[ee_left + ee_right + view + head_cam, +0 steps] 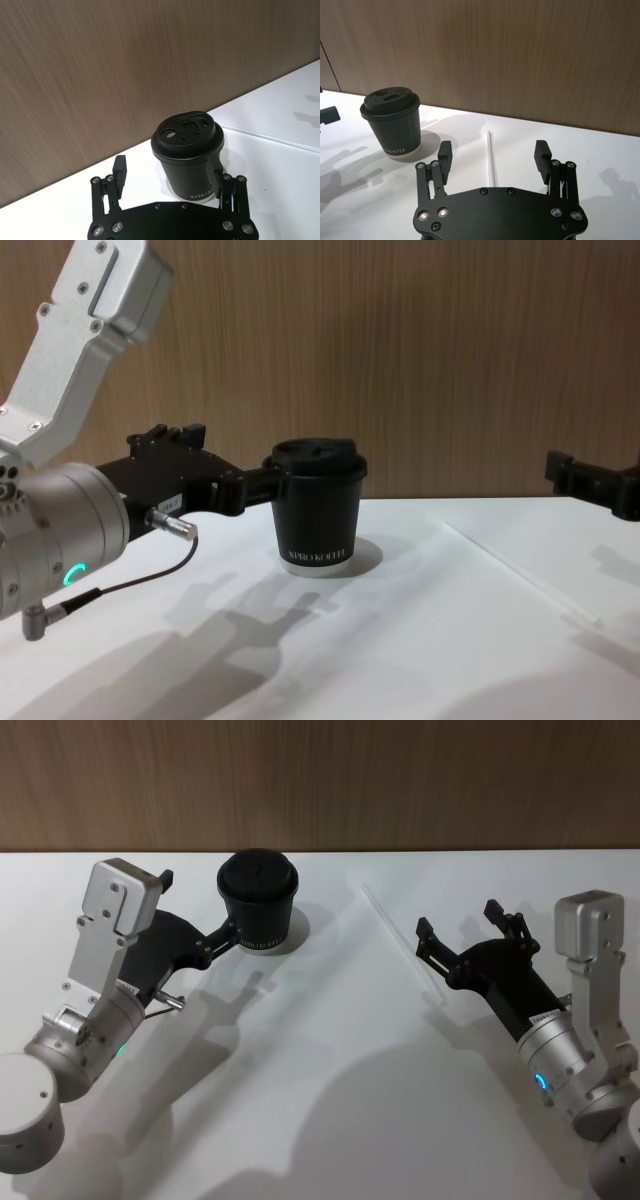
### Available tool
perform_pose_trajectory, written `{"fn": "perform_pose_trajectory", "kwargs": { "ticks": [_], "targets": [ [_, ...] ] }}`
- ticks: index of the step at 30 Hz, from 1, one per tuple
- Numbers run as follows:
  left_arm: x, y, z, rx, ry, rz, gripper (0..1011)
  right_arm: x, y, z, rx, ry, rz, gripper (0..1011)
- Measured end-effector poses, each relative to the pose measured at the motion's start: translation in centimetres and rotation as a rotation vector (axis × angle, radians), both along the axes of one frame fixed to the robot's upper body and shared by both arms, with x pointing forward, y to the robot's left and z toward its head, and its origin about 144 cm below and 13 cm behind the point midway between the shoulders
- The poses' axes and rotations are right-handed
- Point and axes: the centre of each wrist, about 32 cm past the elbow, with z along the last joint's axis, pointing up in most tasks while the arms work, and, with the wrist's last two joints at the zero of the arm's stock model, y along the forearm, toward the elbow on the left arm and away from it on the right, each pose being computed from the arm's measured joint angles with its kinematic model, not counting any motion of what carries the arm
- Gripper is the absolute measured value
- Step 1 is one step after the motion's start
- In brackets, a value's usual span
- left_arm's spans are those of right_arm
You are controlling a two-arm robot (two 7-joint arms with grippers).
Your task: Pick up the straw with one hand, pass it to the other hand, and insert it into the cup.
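The black lidded cup (258, 900) (318, 505) stands upright at the back of the white table. My left gripper (200, 905) (169, 172) is open beside it; one finger (217, 180) rests against the cup's side (189, 150) and the other stands clear. To the cup's right, the thin white straw (400, 945) (491, 157) lies flat on the table, running diagonally. My right gripper (458, 918) (493, 148) hovers open by the straw's near part, with the straw lying in line between its fingers and nothing held.
The white table (320, 1100) stretches bare toward me between the two arms. A wood-panel wall (320, 780) closes the back edge just behind the cup. A thin black cable (120, 585) hangs from the left wrist.
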Motion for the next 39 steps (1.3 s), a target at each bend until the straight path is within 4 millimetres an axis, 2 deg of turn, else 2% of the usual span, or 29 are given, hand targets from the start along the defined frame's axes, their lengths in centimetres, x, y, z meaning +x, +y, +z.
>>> {"fn": "perform_pose_trajectory", "kwargs": {
  "ticks": [39],
  "targets": [
    [0.0, 0.0, 0.0, 0.0, 0.0, 0.0, 1001, 0.17, -0.42, 0.21, -0.024, 0.022, 0.029, 1001]
  ]
}}
